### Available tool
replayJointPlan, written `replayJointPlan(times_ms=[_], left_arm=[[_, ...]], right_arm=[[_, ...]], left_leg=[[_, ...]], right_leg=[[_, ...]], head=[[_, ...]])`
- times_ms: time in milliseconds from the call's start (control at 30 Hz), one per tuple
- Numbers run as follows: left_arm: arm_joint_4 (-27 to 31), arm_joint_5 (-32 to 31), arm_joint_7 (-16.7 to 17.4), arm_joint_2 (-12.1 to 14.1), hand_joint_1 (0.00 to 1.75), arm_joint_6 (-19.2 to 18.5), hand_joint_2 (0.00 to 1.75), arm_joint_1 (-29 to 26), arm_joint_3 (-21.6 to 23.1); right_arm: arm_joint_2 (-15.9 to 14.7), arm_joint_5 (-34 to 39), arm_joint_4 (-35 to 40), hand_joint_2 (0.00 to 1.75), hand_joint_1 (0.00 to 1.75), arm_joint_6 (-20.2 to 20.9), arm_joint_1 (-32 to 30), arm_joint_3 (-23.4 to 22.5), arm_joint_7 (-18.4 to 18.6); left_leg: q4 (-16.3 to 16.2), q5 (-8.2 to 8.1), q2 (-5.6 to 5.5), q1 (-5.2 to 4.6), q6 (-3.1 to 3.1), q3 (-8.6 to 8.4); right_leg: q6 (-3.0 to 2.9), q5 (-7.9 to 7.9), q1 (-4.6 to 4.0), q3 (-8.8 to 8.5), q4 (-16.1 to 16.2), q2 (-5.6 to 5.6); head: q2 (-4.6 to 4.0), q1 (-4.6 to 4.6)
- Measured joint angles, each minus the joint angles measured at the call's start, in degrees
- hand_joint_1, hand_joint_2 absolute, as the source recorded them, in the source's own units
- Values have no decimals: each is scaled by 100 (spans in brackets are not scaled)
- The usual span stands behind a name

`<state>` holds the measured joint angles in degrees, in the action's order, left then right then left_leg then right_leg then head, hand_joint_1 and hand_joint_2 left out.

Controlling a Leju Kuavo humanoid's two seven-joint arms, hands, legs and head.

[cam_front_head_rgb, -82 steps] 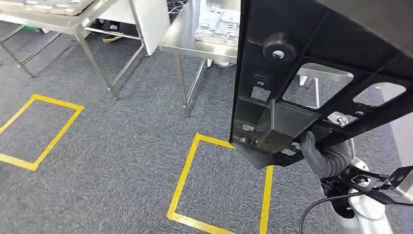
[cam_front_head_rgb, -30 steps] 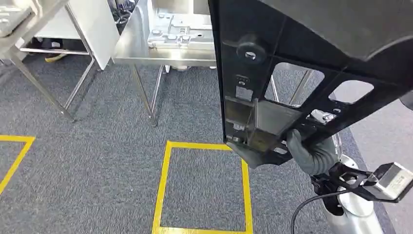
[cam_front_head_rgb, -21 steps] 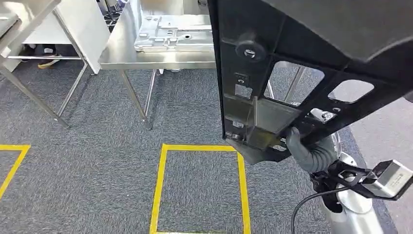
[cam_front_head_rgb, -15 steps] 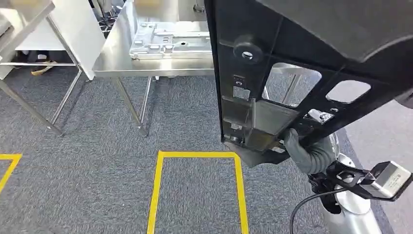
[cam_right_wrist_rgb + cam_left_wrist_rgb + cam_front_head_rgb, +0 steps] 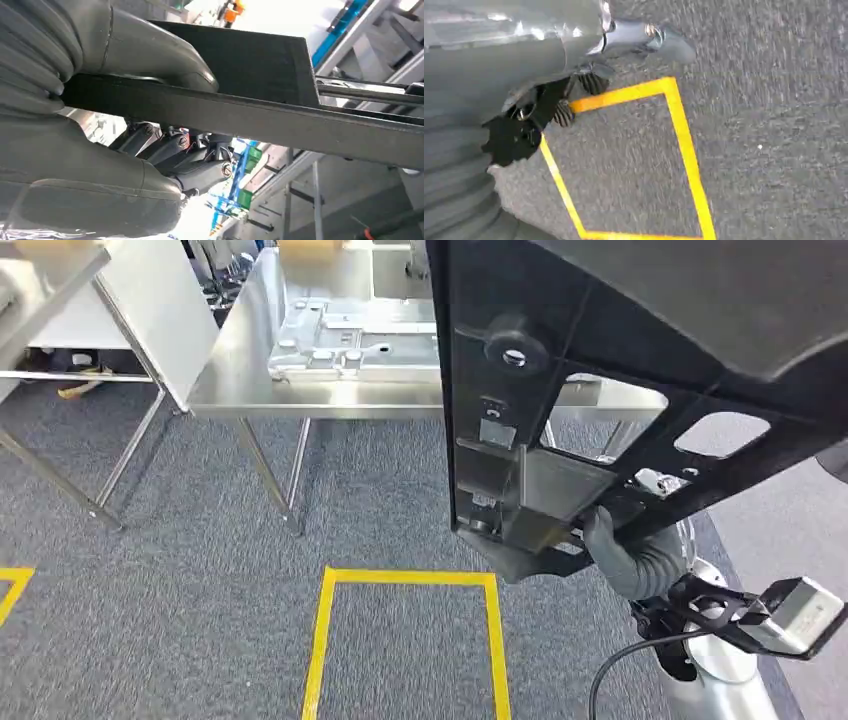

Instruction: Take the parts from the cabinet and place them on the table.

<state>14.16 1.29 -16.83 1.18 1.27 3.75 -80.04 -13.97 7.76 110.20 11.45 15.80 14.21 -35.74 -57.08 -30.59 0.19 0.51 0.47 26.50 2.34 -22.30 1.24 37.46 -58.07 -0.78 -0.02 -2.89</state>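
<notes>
1. The black part (image 5: pixel 620 370) is a large flat panel, matte and dark, with several cut-out windows, a round knob near its upper left and small metal fittings along its lower edge; it is held up in the air, tilted, filling the upper right of the head view above the grey carpet (image 5: pixel 150 620).
2. The right hand (image 5: pixel 630 555) grips the panel at its lower edge; in the right wrist view the thick grey thumb (image 5: pixel 150 55) lies on one face of the black part (image 5: pixel 260 85) and the darker fingers (image 5: pixel 195 160) curl against the other face, so the edge is clamped between them.
3. The left hand (image 5: pixel 539 110) hangs over the carpet beside a yellow taped square (image 5: pixel 684 145); its dark fingers look curled, but whether it is closed I cannot tell.
4. Behind the panel stands a steel table (image 5: pixel 230 390) bearing a grey metal plate (image 5: pixel 350 340); the same yellow square (image 5: pixel 405 580) marks the floor just in front.
</notes>
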Motion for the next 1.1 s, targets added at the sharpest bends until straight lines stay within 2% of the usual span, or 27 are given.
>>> replayJointPlan(times_ms=[33, 67, 100, 167, 200, 233, 267, 300, 333, 367, 400, 433, 467, 500, 533, 633, 667, 700, 733, 800, 833, 867, 900, 967, 1000, 1033, 1100], left_arm=[[0, 0, -7, 0, 0, 0, 175, 8, 0], [0, -2, -7, 0, 0, 0, 175, 18, 2], [0, 0, -9, 0, 0, 0, 175, 20, 0], [0, 0, -7, -2, 0, 2, 175, 36, 2], [0, 0, -7, -2, 0, 2, 175, 41, 2], [0, 0, -7, -4, 0, 7, 175, 50, 2], [0, -2, -7, -4, 0, 7, 175, 53, 2], [0, -2, -4, -2, 0, 9, 175, 51, 2], [0, -2, 0, -4, 0, 11, 175, 47, 2], [0, -2, 2, -4, 0, 15, 175, 37, 2], [0, 2, 2, -4, 0, 15, 175, 29, 2], [0, 0, 2, -4, 0, 15, 175, 27, 2], [0, 0, 2, 2, 0, 15, 175, 25, 2], [0, -2, 6, 24, 0, 18, 175, 18, 2], [0, -2, 7, 24, 0, 17, 175, 32, 4], [0, 0, 7, 28, 0, 31, 175, 26, 2], [0, 0, 7, 28, 0, 31, 175, 30, 2], [0, 0, 7, 28, 0, 31, 175, 45, 2], [0, 0, 4, 26, 0, 31, 175, 53, 2], [0, 0, 4, 22, 0, 31, 175, 50, 2], [0, -2, 4, 22, 0, 31, 175, 41, 2], [0, -2, 2, 22, 0, 31, 175, 37, 2], [0, 0, 4, 22, 0, 31, 175, 30, 2], [0, 0, 4, 20, 0, 31, 175, 27, 2], [0, 0, 11, 20, 0, 31, 175, 22, 0], [0, 0, 22, 20, 0, 35, 175, 29, -2], [0, -2, 30, 18, 0, 44, 175, 30, -4]], right_arm=[[0, -13, 0, 175, 175, -2, -16, 0, 0], [0, -11, 11, 175, 175, -7, -26, -4, -11], [0, -13, 20, 175, 175, -7, -22, -4, -11], [0, -13, 48, 175, 175, -7, -26, -4, -17], [-2, -13, 48, 175, 175, -4, -7, -4, -20], [0, -13, 48, 175, 175, -4, -6, -4, -20], [0, -13, 48, 175, 175, -4, -16, -2, -20], [0, -15, 46, 175, 175, 2, -17, 0, -20], [0, -15, 46, 175, 175, 2, -17, 2, -17], [-2, -15, 44, 175, 175, 2, -17, 2, -19], [0, -15, 44, 175, 175, 2, -16, 2, -20], [0, -15, 44, 175, 175, 2, -13, 2, -20], [0, -17, 44, 175, 175, 2, -9, 2, -20], [2, -20, 37, 175, 175, 2, -5, 4, -22], [2, -24, 28, 175, 175, 4, 1, 13, -24], [2, -7, 20, 175, 175, 11, 10, 35, 30], [4, 7, 2, 175, 175, 11, 10, 44, 64], [4, 13, -4, 175, 175, 11, 34, 57, 77], [4, 18, -15, 175, 175, 11, 47, 61, 92], [2, 20, -44, 175, 175, 7, 27, 63, 79], [-4, 20, -53, 175, 175, 4, 12, 63, 61], [-13, 20, -55, 175, 175, 4, -1, 63, 28], [-15, 20, -55, 175, 175, 4, -4, 63, -9], [-33, 20, -46, 175, 175, 4, -5, 63, -55], [-46, 22, -48, 175, 175, 2, -16, 63, -68], [-46, 33, -44, 175, 175, -2, -15, 63, -66], [-46, 42, -18, 175, 175, -11, -21, 65, -22]], left_leg=[[51, -59, 1, -12, -53, 16], [87, -82, 13, -9, -96, -70], [-6, -10, 16, -10, -146, -85], [-248, -26, 10, 21, -185, -18], [-583, -81, 7, 24, -205, 168], [-1017, -253, 4, 28, -230, 446], [-1474, -532, 4, 27, -244, 769], [-1733, -711, 5, 27, -240, 988], [-1804, -774, 4, 26, -220, 1119], [-1666, -678, 5, 25, -192, 1143], [-1317, -412, 5, 23, -166, 1068], [-822, -29, 5, 13, -133, 927], [-319, 382, 9, -15, -63, 784], [-221, 458, -4, -46, -39, 777], [-208, 197, -7, -60, -21, 785], [-85, 433, -22, -59, 121, 685], [-30, 480, -18, -34, 134, 565], [-28, 469, -14, -31, 154, 542], [-29, 464, -16, -32, 158, 538], [-38, 425, -19, -36, 165, 535], [-41, 403, -22, -36, 160, 523], [-41, 377, -25, -36, 155, 496], [-43, 347, -27, -36, 143, 456], [-44, 267, -29, -36, 109, 344], [-35, 244, -30, -39, 81, 323], [-34, 235, -31, -42, 48, 333], [-97, 227, -21, -45, -35, 301]], right_leg=[[-94, -133, -36, -19, -45, 12], [-129, -76, -40, -43, -31, 28], [-176, -102, -29, -81, -8, 52], [-259, -140, -12, -217, 26, 74], [-290, -174, -18, -250, 28, 80], [-311, -213, -25, -275, 27, 85], [-330, -255, -37, -305, 27, 96], [-335, -295, -50, -340, 27, 106], [-338, -335, -60, -390, 27, 116], [-336, -380, -69, -455, 27, 129], [-333, -432, -79, -535, 27, 133], [-326, -485, -94, -622, 28, 133], [-313, -534, -100, -692, 37, 129], [-285, -568, -116, -753, 27, 131], [-242, -604, -110, -740, 43, 153], [-112, -547, -112, -804, -47, 156], [-82, -647, -91, -801, -132, 133], [-59, -800, -90, -700, -341, 123], [-41, -995, -86, -495, -683, 121], [-11, -1342, -81, 24, -1506, 119], [-16, -1347, -80, 194, -1703, 116], [-20, -1215, -77, 232, -1630, 113], [-19, -950, -74, 140, -1294, 111], [-29, -246, -71, -295, -181, 107], [-86, -311, -97, -342, -36, 96], [-129, -496, -142, -320, 18, 84], [-223, -325, -138, -338, 46, 93]], head=[[0, 7], [0, 9], [0, 11], [0, 2], [0, 20], [0, 24], [0, 28], [0, 28], [0, 26], [0, 28], [0, 33], [0, 37], [0, 55], [0, 52], [0, 68], [0, 70], [0, 83], [0, 46], [0, 46], [0, 44], [0, 46], [0, 48], [0, 46], [0, 46], [0, 55], [0, 64], [0, 70]])
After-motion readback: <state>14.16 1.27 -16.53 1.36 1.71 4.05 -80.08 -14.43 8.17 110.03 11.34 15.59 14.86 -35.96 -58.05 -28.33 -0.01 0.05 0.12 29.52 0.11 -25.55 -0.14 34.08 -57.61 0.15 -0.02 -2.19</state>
